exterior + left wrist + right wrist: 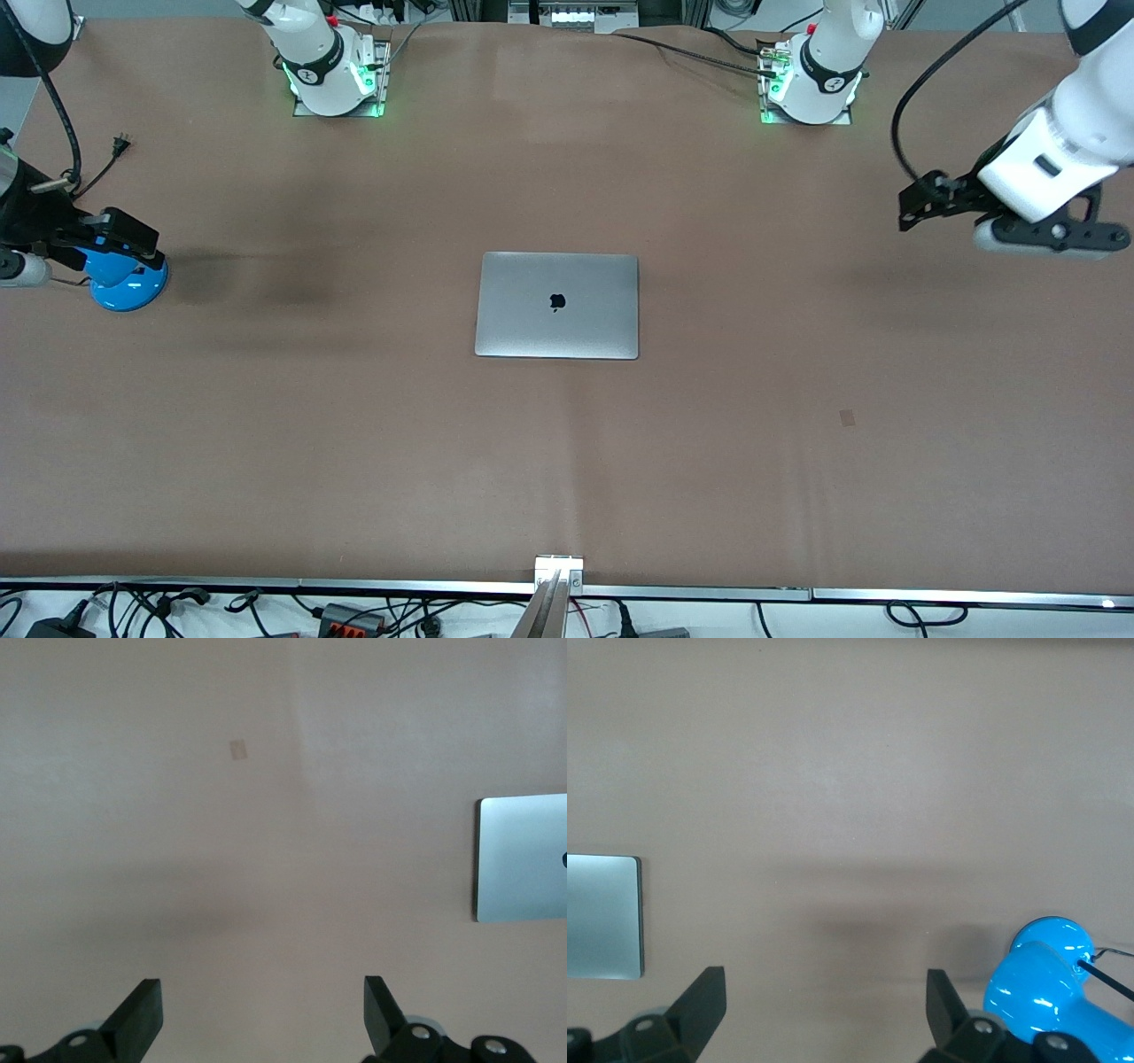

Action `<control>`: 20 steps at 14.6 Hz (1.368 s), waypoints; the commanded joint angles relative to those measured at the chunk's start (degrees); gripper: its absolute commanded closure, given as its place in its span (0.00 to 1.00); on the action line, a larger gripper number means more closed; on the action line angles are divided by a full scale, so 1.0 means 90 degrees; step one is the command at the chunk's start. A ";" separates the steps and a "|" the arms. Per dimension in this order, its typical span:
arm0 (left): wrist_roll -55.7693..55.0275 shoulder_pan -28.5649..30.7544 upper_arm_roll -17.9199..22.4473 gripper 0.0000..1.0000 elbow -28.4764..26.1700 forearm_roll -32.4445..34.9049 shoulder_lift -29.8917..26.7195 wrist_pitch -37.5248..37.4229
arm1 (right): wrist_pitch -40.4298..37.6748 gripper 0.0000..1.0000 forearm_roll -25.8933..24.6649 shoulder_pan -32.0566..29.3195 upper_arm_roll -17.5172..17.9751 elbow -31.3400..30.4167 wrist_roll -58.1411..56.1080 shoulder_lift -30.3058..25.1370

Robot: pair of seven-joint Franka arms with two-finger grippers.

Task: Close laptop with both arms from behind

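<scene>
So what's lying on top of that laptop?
Nothing rests on the laptop: its lid is shut, showing only the dark apple logo. Its screen and keys are covered. Both open pincers, left and right, hang over bare table.

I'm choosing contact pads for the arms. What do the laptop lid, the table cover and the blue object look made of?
The laptop lid looks like matte grey metal: even soft sheen, dark logo. The table cover looks like a brown sheet, perhaps paper or vinyl, with faint creases. The blue object looks like glossy plastic, with bright highlights. The left gripper and right gripper wait open.
</scene>
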 commanded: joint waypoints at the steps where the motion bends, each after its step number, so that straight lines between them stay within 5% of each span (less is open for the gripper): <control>1: 0.0222 -0.0094 0.0133 0.00 -0.0326 -0.0095 -0.0420 0.0041 | 0.0060 0.00 0.0074 -0.0130 0.0140 0.0034 0.0023 0.0135; 20: 0.0505 -0.0055 0.0123 0.00 0.0113 0.0188 -0.0080 -0.0183 | -0.0096 0.00 0.0045 -0.0033 0.0149 0.0064 0.0003 0.0115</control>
